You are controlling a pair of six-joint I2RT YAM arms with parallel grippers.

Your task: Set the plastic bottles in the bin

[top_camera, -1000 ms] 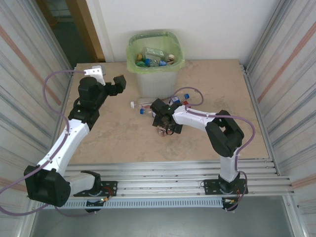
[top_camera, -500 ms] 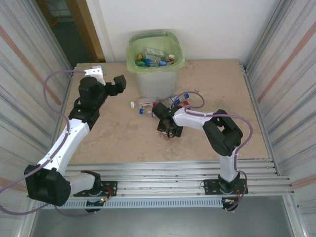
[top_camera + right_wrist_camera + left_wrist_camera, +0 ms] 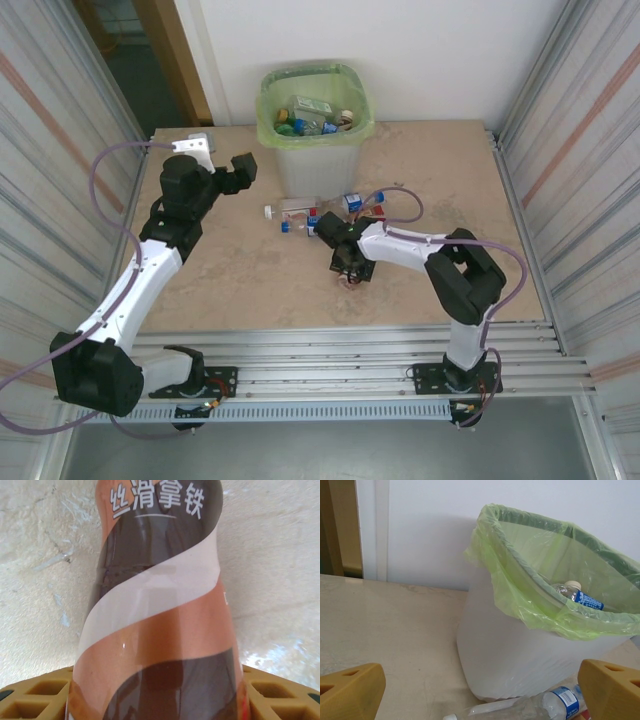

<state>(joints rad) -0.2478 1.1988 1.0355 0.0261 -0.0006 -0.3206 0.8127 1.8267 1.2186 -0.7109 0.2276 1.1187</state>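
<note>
1. Since a second ago the right gripper has slid toward 4 o'clock across the table, uncovering the loose bottles it had been hiding. The left arm has kept its pose.
2. The right gripper's yellow fingers press on either side of a brown bottle with a white and orange swirl label. It sits just toward 5 o'clock of the table's centre. I cannot tell whether the bottle rests on the table or is held just above it.
3. The left gripper is spread wide and empty, its fingers at opposite edges of the wrist view. It hovers at 10 o'clock of the table, facing the bin.
4. A clear bottle lies on its side near the centre, at 6 o'clock of the bin and between the two grippers. A blue-labelled bottle lies at its 3 o'clock.
5. The bin stands at 12 o'clock by the far edge. It is lined with a green bag and already holds several bottles.
</note>
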